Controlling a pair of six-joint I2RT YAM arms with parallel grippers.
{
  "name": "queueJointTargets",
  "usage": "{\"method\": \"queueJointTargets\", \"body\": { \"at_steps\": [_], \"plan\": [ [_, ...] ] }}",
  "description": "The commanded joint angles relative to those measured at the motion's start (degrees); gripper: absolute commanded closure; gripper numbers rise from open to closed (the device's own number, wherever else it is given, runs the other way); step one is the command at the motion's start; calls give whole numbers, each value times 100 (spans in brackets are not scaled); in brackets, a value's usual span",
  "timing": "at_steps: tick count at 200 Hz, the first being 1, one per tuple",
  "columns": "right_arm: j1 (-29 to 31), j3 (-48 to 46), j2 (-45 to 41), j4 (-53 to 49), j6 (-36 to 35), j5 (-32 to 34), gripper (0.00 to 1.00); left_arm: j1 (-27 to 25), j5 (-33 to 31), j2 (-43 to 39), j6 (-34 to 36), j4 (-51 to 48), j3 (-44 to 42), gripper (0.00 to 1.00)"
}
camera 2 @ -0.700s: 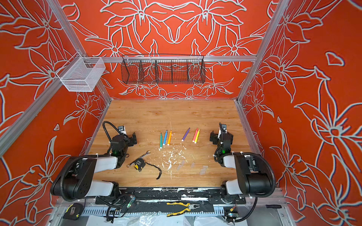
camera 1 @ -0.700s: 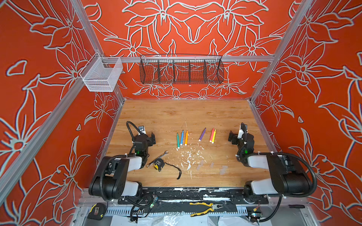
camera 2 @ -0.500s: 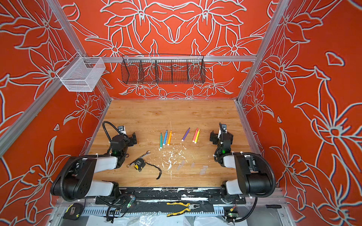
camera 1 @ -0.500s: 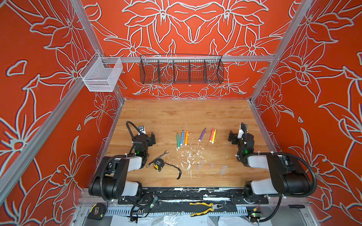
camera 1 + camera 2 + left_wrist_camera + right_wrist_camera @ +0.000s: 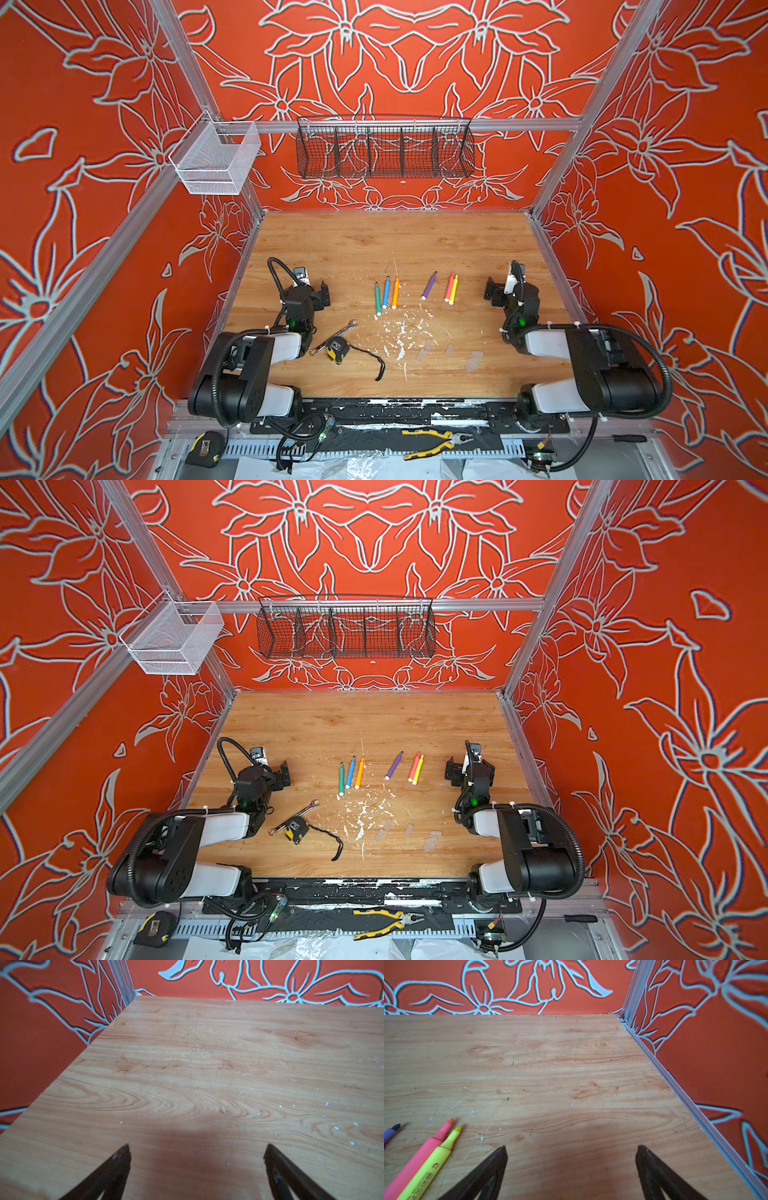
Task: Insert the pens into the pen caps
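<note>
The left gripper (image 5: 196,1150) and right gripper (image 5: 571,1150) are held spread, empty, over the bench (image 5: 187,1064); pens (image 5: 437,1157) are seen beside the right gripper.

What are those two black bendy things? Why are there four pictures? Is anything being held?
Those are two robot arms. Each one ends in a pincer called a gripper. You can see the left gripper and the right gripper. Two pictures come from two cameras high above, looking down on everything. The other two come from small cameras on the arms' wrists, so they show the wooden table close up. On the table lie six coloured pens and a few see-through pen caps. There is also a silver wrench and a yellow tape measure. Both grippers are open and hold nothing.
</note>
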Motion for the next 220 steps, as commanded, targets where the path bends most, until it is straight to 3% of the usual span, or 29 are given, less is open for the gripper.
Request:
{"method": "queueJointTargets", "body": {
  "at_steps": [1,58,157,169,187,199,220],
  "plan": [
    [27,29,18,22,-42,-37,2,6,28,-18,27,78,37,3],
    [24,3,5,57,-48,-46,2,-176,-22,-61,216,448,-177,3],
    [27,81,3,-4,-33,48,2,-3,101,-17,56,-9,78,3],
    [26,362,-448,-1048,181,449,2,-3,83,-20,49,35,60,3],
    [15,520,-973,-1751,349,853,2,-15,-20,-74,70,143,21,3],
    [24,439,-1208,-1677,350,958,2,-21,-308,-370,-48,-269,174,3],
    [17,532,-1709,-2117,666,1137,2,-25,-535,-1214,-326,-2176,869,3]
  ]
}}
